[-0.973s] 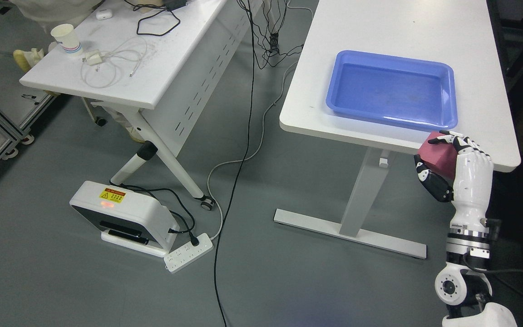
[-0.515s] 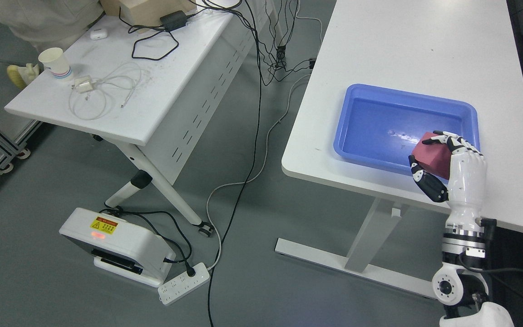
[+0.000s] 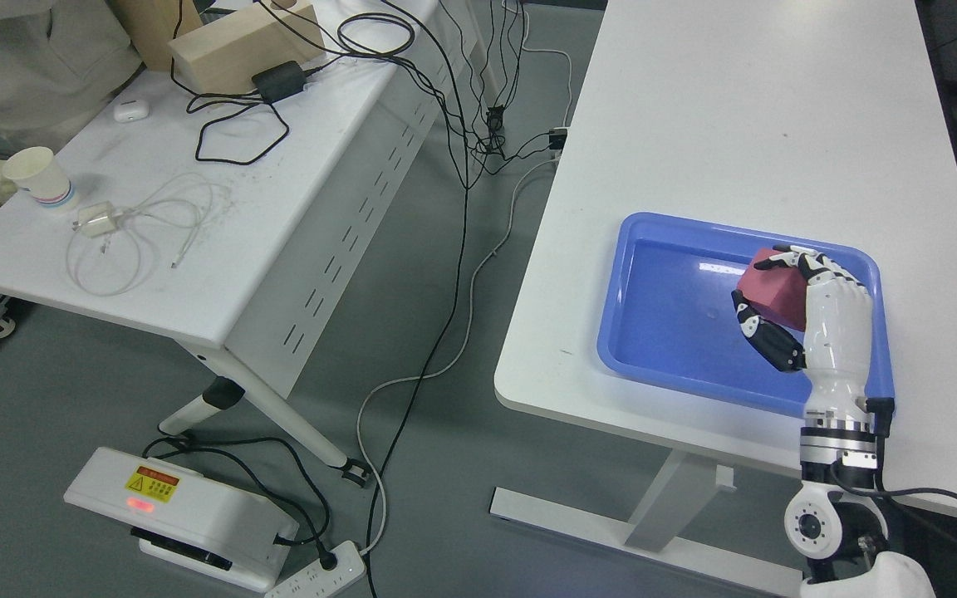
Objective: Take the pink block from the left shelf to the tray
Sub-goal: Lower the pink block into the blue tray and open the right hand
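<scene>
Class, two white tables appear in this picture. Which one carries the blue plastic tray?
The white table on the right carries the blue plastic tray; the left white table holds cables, a paper cup and a wooden block.

One pink block [image 3: 769,292], one tray [image 3: 661,316], two tables [image 3: 744,124]
</scene>
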### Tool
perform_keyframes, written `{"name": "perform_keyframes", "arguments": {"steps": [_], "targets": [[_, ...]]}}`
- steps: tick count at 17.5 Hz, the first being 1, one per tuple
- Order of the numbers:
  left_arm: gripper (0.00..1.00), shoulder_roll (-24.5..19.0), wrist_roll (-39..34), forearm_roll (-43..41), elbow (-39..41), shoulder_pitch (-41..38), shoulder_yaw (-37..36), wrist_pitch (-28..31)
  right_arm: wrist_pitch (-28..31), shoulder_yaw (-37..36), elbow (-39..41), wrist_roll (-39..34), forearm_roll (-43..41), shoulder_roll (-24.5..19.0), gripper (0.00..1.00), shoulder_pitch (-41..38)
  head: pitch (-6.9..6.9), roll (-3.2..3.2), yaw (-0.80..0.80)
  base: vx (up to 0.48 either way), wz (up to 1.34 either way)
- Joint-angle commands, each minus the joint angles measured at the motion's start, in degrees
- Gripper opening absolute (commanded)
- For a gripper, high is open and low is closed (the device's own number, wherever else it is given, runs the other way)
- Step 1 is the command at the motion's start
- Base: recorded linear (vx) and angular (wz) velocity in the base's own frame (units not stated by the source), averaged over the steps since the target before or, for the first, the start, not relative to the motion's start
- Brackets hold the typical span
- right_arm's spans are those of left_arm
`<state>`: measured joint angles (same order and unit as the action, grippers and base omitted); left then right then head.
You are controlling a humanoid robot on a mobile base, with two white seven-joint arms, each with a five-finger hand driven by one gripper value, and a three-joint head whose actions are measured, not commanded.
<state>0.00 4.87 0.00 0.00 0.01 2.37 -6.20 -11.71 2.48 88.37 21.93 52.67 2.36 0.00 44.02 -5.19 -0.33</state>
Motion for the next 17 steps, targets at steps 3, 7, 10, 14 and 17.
{"name": "perform_keyframes", "arguments": {"steps": [3, 7, 10, 14, 17], "targets": [[1.00, -1.00, -0.04, 0.00, 1.00, 1.84, 0.00, -0.04, 0.90, 1.65, -0.74, -10.75, -5.37, 0.01, 0.23, 0.09, 0.00, 0.00, 0.00, 0.155, -0.03], [1.00, -1.00, -0.04, 0.00, 1.00, 1.84, 0.00, -0.04, 1.07, 1.03, -1.10, -11.38, -8.01, -0.08, 0.44, 0.09, 0.00, 0.00, 0.00, 0.088, 0.00], [1.00, -1.00, -0.04, -0.09, 1.00, 1.84, 0.00, -0.04, 1.16, 0.68, -1.10, -11.38, -12.14, -0.08, 0.58, 0.00, 0.00, 0.00, 0.00, 0.034, 0.00], [1.00, -1.00, -0.04, 0.00, 1.00, 1.84, 0.00, -0.04, 1.95, -0.11, -1.10, -11.38, -14.96, -0.08, 0.76, 0.09, 0.00, 0.00, 0.00, 0.006, 0.00], [1.00, -1.00, -0.04, 0.00, 1.00, 1.84, 0.00, -0.04, 1.87, -0.11, -1.10, -11.29, -17.85, -0.08, 0.93, 0.09, 0.00, 0.00, 0.00, 0.000, 0.00]]}}
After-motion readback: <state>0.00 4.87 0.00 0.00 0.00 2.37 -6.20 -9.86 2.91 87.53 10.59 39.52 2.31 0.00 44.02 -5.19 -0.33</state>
